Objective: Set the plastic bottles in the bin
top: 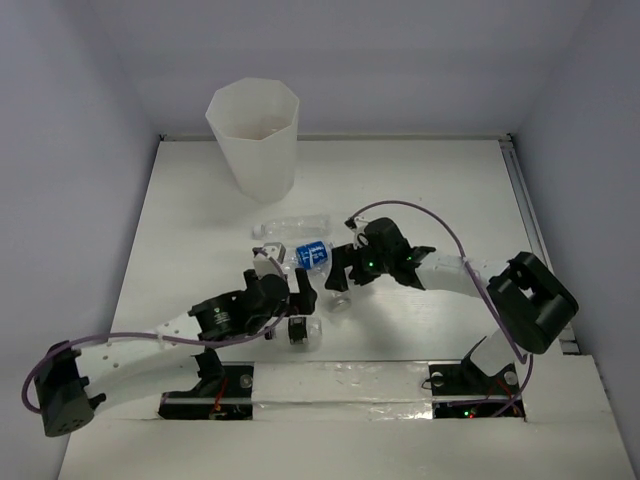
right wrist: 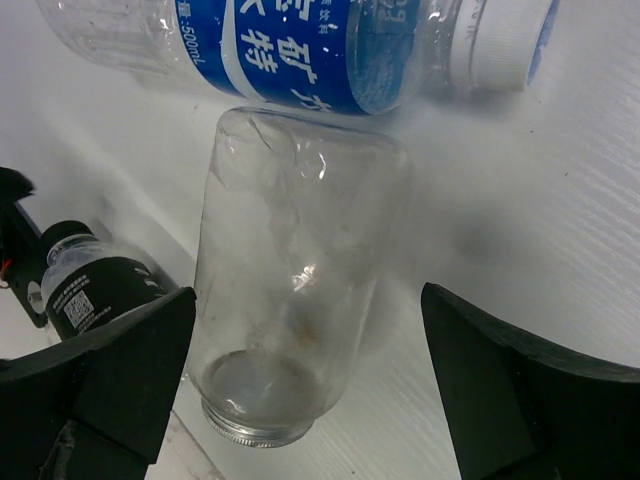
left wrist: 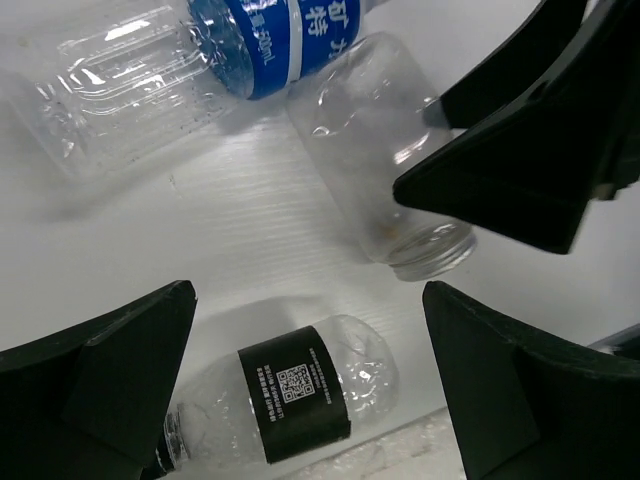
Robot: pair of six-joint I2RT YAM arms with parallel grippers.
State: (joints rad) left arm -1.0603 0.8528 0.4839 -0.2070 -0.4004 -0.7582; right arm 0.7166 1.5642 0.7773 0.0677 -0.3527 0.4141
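Observation:
The bin (top: 252, 135), tall and translucent white, stands at the far left. Three bottles lie close together mid-table. The black-labelled bottle (left wrist: 290, 395) lies between the fingers of my open left gripper (left wrist: 308, 295), untouched; it also shows in the top view (top: 303, 330). A clear uncapped bottle (right wrist: 290, 270) lies between the fingers of my open right gripper (right wrist: 308, 295), mouth toward the camera. The blue-labelled bottle (top: 312, 252) lies just beyond both. My left gripper (top: 293, 300) and right gripper (top: 343, 277) are close to each other. No red-capped or orange bottle is in view.
Another clear bottle (top: 290, 226) lies on its side between the cluster and the bin. The right gripper's black fingers (left wrist: 520, 130) reach into the left wrist view at upper right. The table's near edge (top: 340, 385) runs just in front of the black-labelled bottle.

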